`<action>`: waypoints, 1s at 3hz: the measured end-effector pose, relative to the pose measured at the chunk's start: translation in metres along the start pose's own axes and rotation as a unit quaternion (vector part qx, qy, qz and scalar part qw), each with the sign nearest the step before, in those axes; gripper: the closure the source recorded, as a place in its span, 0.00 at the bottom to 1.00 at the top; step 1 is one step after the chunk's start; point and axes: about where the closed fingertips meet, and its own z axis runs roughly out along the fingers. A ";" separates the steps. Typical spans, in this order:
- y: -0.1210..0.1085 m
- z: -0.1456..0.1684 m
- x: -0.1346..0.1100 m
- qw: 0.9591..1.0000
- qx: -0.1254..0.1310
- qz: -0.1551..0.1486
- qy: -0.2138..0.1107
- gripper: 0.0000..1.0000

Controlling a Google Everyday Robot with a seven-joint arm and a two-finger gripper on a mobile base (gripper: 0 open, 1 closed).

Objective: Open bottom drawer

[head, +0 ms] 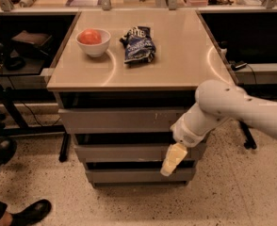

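The bottom drawer (129, 175) is the lowest and narrowest of three grey fronts under the table, with a dark gap above it. Above it are the middle drawer (124, 152) and the wide top drawer (115, 120), which has pale scratches. My gripper (172, 159), cream-coloured, hangs from the white arm (223, 108) that comes in from the right. It is in front of the right part of the middle drawer, and its tip reaches down to the top edge of the bottom drawer's front. I cannot tell whether it touches.
The beige table top (176, 65) carries a white bowl with a red fruit (93, 40) and a dark blue chip bag (138, 45). A person's black shoes (31, 212) are at the lower left. Dark benches and table legs (63, 147) flank the cabinet on the speckled floor.
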 end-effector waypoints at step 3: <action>-0.021 0.171 0.025 0.993 -0.043 0.080 -0.081 0.00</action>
